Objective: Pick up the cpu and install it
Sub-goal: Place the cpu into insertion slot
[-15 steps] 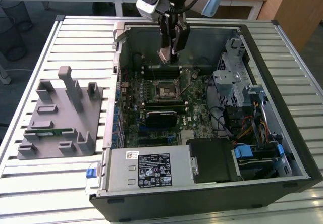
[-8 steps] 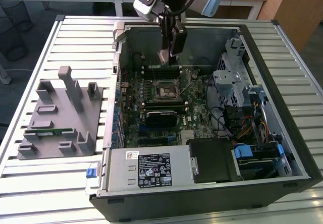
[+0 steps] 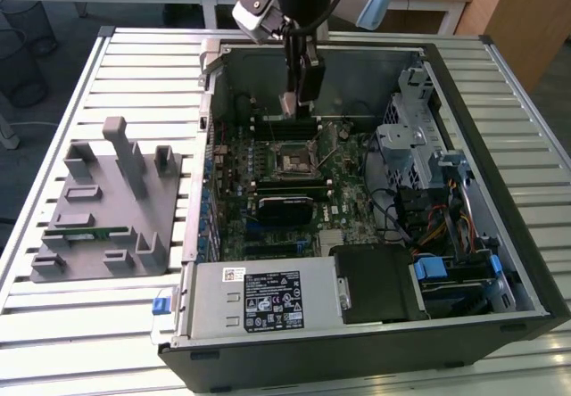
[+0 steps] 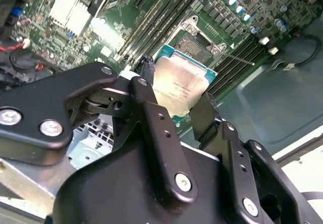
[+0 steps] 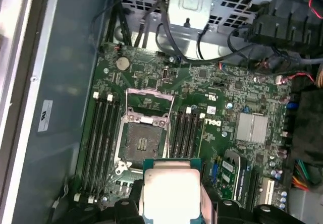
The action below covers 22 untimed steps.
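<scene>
The cpu (image 4: 180,89), a flat square chip with a silvery top and a green rim, is clamped by its edges in my gripper (image 4: 175,94), which is shut on it. In the exterior view the gripper (image 3: 289,103) hangs over the back of the open computer case, just behind the socket (image 3: 294,158). The first wrist view has the cpu (image 5: 171,187) above the motherboard, beside the open socket (image 5: 143,141), whose frame is lifted. The socket (image 4: 195,45) lies below and past the chip, apart from it. The black fingers (image 4: 149,110) hide part of the chip's edge.
The open case (image 3: 500,235) lies on a slatted table. Memory slots (image 5: 101,143) flank the socket; a drive cage and cables (image 3: 419,173) stand at the exterior view's right. A grey fixture (image 3: 98,204) with a green memory stick (image 3: 86,233) sits at the exterior view's left.
</scene>
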Tool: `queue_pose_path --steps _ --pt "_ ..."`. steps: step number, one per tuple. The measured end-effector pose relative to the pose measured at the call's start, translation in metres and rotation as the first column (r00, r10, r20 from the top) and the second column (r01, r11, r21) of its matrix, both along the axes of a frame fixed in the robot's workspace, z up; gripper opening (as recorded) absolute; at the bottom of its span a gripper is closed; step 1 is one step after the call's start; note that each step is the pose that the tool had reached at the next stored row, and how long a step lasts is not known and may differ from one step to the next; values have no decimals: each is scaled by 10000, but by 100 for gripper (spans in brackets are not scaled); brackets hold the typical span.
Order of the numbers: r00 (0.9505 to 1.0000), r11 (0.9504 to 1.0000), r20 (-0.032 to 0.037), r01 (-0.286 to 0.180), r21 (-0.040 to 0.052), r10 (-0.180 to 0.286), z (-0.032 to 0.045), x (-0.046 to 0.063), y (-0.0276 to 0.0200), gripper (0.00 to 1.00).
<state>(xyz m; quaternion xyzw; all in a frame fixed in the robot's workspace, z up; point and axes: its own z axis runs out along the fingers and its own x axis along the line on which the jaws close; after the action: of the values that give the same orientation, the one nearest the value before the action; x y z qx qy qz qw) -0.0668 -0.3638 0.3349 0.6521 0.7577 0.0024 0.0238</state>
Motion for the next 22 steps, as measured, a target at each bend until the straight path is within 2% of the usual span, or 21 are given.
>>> queue_pose_path --steps 7,9,13,22 --pt "9976 9976 0 686 0 -686 -58 -1 15 53" --pt "9973 9973 -1 739 0 -739 -75 0 47 53" --pt "9970 9970 -1 771 0 -771 -133 -1 142 53" --pt "9962 9962 -2 871 10 -871 -299 0 255 53"
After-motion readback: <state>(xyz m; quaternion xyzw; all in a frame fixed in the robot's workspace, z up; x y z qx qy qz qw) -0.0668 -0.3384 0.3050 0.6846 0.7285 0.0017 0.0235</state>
